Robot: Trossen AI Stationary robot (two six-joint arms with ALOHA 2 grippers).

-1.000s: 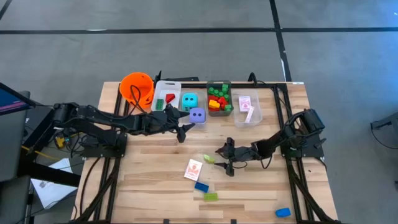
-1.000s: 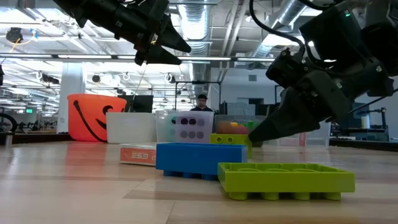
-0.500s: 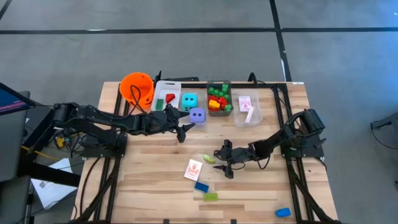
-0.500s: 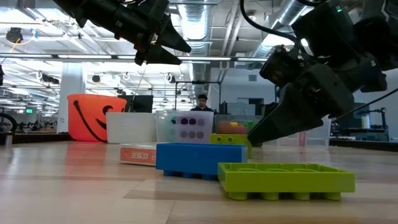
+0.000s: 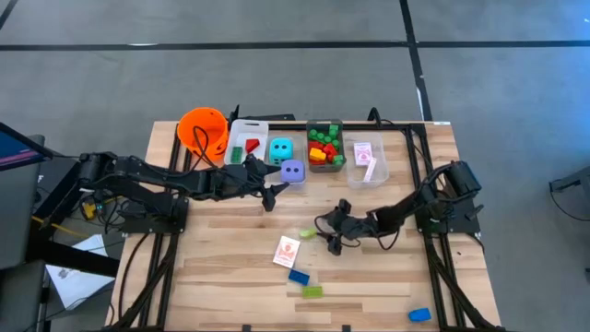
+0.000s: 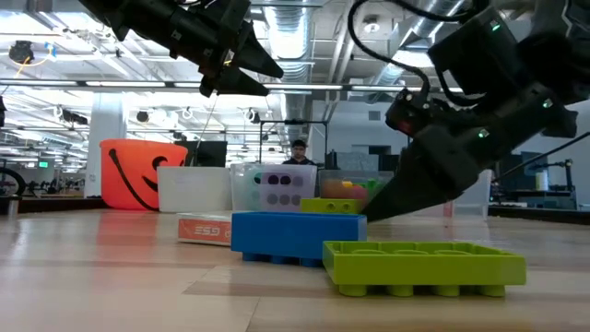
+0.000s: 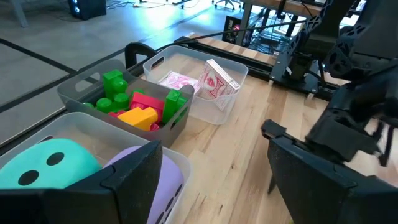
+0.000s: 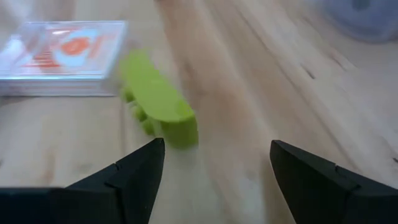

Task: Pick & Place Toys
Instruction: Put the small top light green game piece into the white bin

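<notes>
1. Right gripper (image 5: 329, 232) first: our fingers are spread wide, nothing between them, low over the table (image 5: 221, 277) and aimed at the small lime-green brick (image 5: 309, 236) lying on the wood near the middle. In the right wrist view that brick (image 8: 158, 102) sits just ahead of the two dark fingers (image 8: 134, 177), a bit off to one side of the gap and not between them yet. So we'd want to nudge sideways until the brick is centered before we close, otherwise one finger could just shove it along the boards.

2. Left gripper (image 5: 269, 194) hangs above the table just in front of the bins, near the purple die (image 5: 292, 171). Its fingers stand apart too and hold nothing. We'd say it's only waiting.

3. Watch the card pack (image 5: 287, 250). It lies close to the lime brick, and in the wrist view (image 8: 65, 56) it's right behind it. We'd come in low and grab across the brick's narrow side so we don't clip the cards.

4. Drop-off looks like the bin of bricks (image 5: 324, 146) at the back, which already has red, green and yellow ones in it.

5. Leftovers for later: a blue brick (image 5: 299, 276) and a green brick (image 5: 312, 291) near the front edge, plus another blue one (image 5: 419, 314) at the front right corner.
</notes>
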